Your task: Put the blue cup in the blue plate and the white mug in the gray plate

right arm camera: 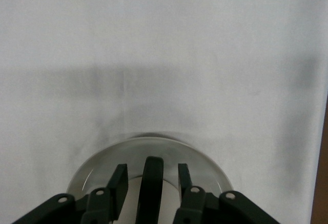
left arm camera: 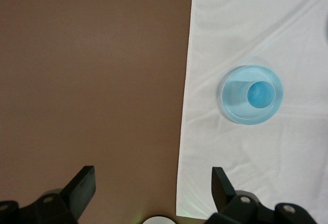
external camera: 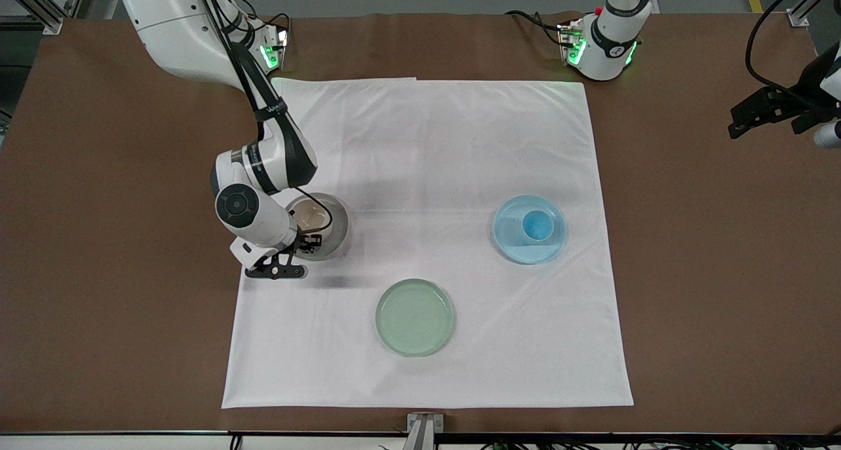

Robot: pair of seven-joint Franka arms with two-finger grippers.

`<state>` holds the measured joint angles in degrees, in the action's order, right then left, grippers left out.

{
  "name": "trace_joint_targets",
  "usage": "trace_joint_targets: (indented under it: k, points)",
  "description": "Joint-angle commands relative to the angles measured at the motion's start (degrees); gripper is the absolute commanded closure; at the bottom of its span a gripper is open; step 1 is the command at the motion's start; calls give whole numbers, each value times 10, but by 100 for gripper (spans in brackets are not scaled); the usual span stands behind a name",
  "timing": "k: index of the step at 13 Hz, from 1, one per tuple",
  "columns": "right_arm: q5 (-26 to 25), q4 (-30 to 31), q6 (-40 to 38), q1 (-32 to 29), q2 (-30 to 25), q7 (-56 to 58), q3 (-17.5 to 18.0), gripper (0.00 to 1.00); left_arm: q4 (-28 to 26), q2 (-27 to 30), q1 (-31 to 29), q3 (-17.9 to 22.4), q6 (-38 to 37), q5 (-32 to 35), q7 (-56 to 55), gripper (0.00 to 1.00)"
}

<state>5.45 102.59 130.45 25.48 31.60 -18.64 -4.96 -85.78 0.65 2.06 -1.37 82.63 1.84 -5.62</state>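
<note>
The white mug (external camera: pixel 304 216) stands in the gray plate (external camera: pixel 338 230) on the cloth toward the right arm's end. My right gripper (external camera: pixel 310 242) is low at the mug. Its fingers (right arm camera: pixel 119 183) straddle the black loop handle (right arm camera: pixel 152 183) with a small gap on each side, so it is open. The gray plate's rim also shows in the right wrist view (right arm camera: pixel 102 157). The blue cup (external camera: pixel 537 225) stands upright in the blue plate (external camera: pixel 512 240); both also show in the left wrist view, cup (left arm camera: pixel 260 94) and plate (left arm camera: pixel 236 106). My left gripper (external camera: pixel 746 118) waits, open and empty (left arm camera: pixel 154 180), high over the bare brown table.
A pale green plate (external camera: pixel 414 316), empty, lies on the cloth nearer to the front camera, between the other two plates. The white cloth (external camera: pixel 427 141) covers the middle of the brown table (external camera: pixel 118 272). The cloth's edge runs under the left gripper (left arm camera: pixel 184 131).
</note>
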Motion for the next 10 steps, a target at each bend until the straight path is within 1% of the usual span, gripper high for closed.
trace_joint_targets:
  k: [1,2,4,7,8,10]
  points:
    - [-3,8,-87,1,-70,-26,-2,1,-3,8,0,-2,-5,1,7,0]
    - [-3,4,-132,-3,-99,-26,-4,1,-3,8,-1,-3,-5,1,7,0]
    - [-5,3,-222,-33,-165,-20,-4,0,-3,8,-3,-3,-5,0,7,0]
    - [-33,5,-340,-66,-259,-18,-3,0,-9,11,-2,-3,-5,0,5,0]
    - [-37,5,-366,-87,-284,-11,-3,0,-12,11,0,-7,-4,0,4,0]
    - [-36,7,-405,-146,-321,84,-3,0,-18,15,-1,-16,-4,-1,4,0]
